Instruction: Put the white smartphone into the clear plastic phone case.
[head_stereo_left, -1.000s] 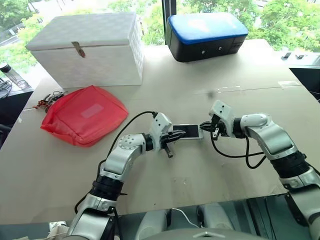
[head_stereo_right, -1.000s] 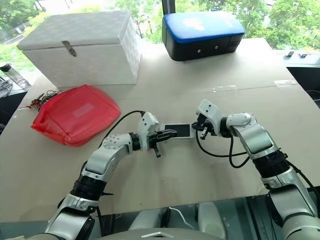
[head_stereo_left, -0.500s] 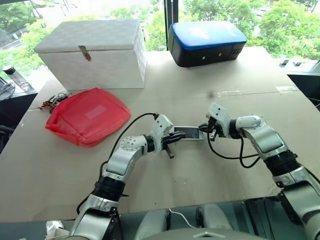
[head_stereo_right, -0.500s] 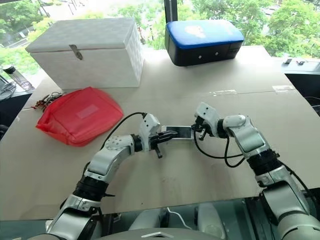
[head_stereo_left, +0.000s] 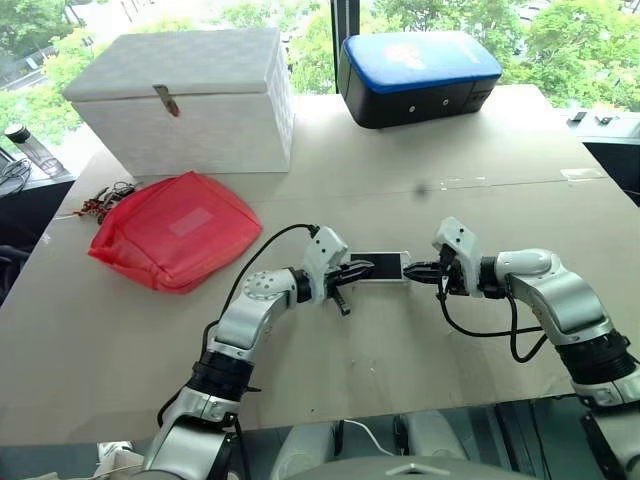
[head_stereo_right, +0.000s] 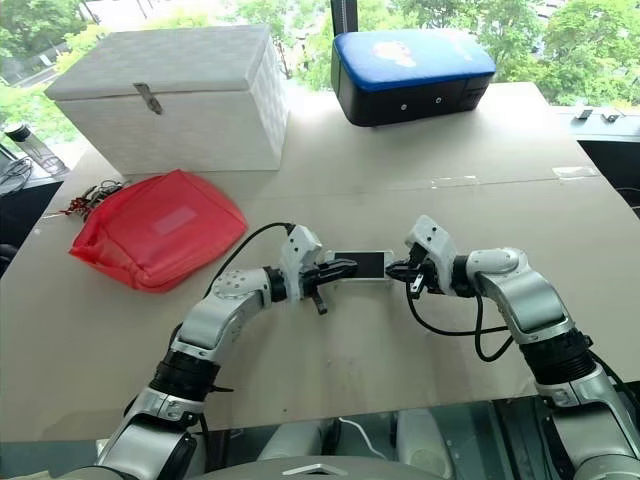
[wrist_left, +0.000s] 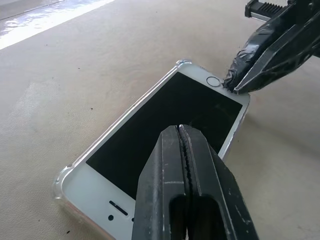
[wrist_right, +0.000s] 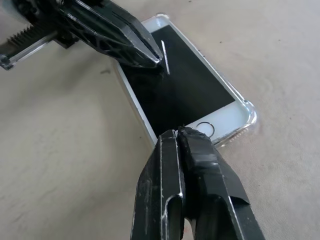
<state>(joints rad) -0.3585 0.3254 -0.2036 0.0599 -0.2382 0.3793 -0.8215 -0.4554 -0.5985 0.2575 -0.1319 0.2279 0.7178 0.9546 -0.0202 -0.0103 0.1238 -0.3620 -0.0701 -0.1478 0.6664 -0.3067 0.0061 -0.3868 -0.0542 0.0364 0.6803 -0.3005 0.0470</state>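
Both closed and gripping nothing: left gripper pressing the white smartphone into the clear plastic phone case on the table, right gripper drawn back to the home-button end, so seating looks nearly finished.

The phone lies in the case mid-worktop. Left hand at its nine o'clock, right hand at three; pouch at ten.

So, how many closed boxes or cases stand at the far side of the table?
2: the white box at far left, the blue-topped black case at far centre. Nothing suggests more hidden.
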